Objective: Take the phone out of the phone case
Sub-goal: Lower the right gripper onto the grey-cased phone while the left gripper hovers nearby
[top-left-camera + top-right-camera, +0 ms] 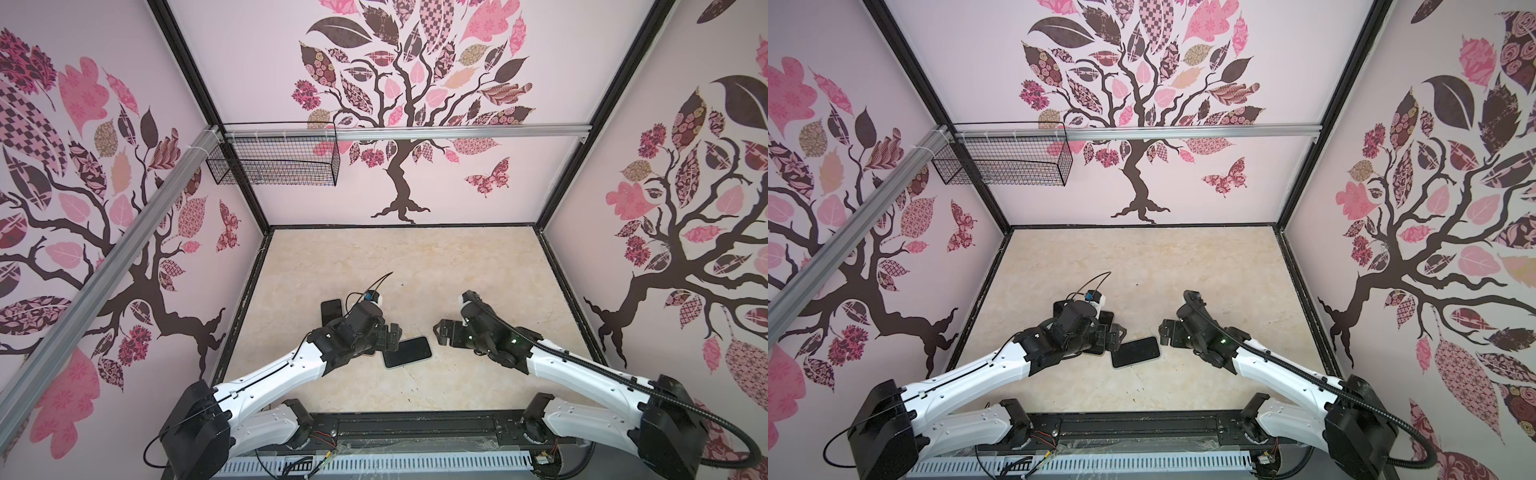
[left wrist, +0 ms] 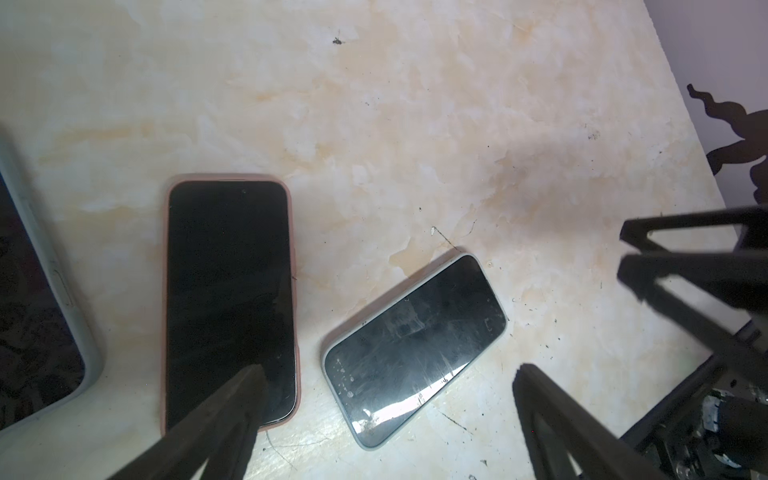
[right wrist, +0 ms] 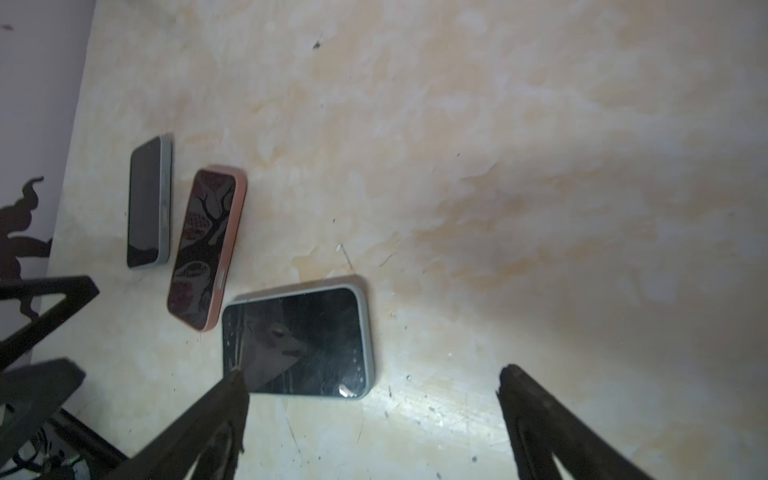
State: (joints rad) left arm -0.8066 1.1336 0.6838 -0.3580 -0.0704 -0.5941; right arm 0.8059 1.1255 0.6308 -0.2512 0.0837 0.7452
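Approach step: left gripper and right gripper, spread wide and empty, hover by a phone in its grey case; next, pinch the rim.

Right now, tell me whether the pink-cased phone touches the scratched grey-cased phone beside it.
Apart. The left wrist view shows a strip of bare table between the pink-cased phone and the scratched grey-cased phone.

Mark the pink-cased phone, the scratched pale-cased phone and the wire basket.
pink-cased phone (image 2: 228, 291): left wrist view, middle of its screen.
scratched pale-cased phone (image 2: 415, 349): left wrist view, middle of its screen.
wire basket (image 1: 282, 166): in a top view, its front mesh wall.
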